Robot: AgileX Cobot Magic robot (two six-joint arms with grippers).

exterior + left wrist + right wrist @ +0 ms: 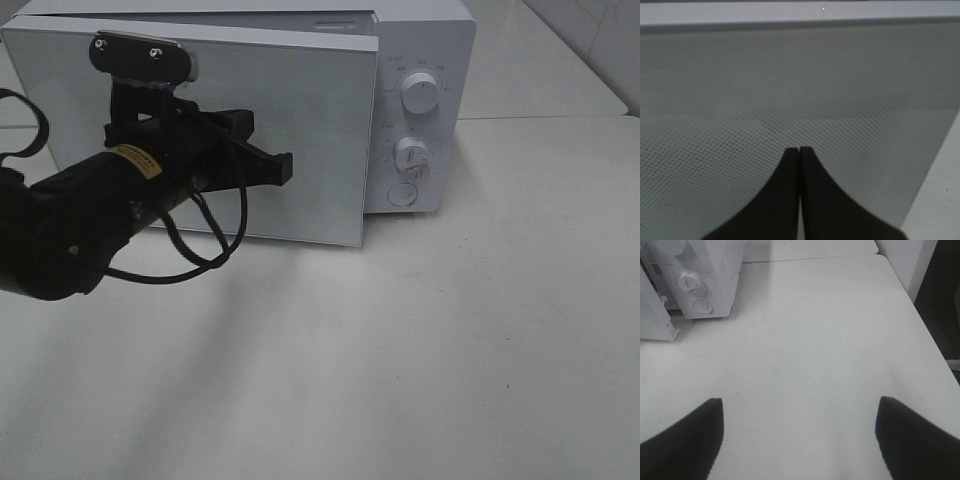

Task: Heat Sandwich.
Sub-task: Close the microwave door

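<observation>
Two tapered black fingers (780, 205) of L hand (799, 150) pressed together, at dotted microwave door (740, 100), R hand (800, 401) wide over white table (815, 315)

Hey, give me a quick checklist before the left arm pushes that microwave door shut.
1. Microwave door closed: not ok, it is ajar, its right edge standing off the body.
2. Left gripper shut for pushing: ok, jaws together, aimed at the door panel.
3. Tips touching the door: cannot tell.
4. Sandwich inside: cannot tell, the door hides the inside.
5. Right gripper out of the way: ok, open over the table, away from the door.
</observation>
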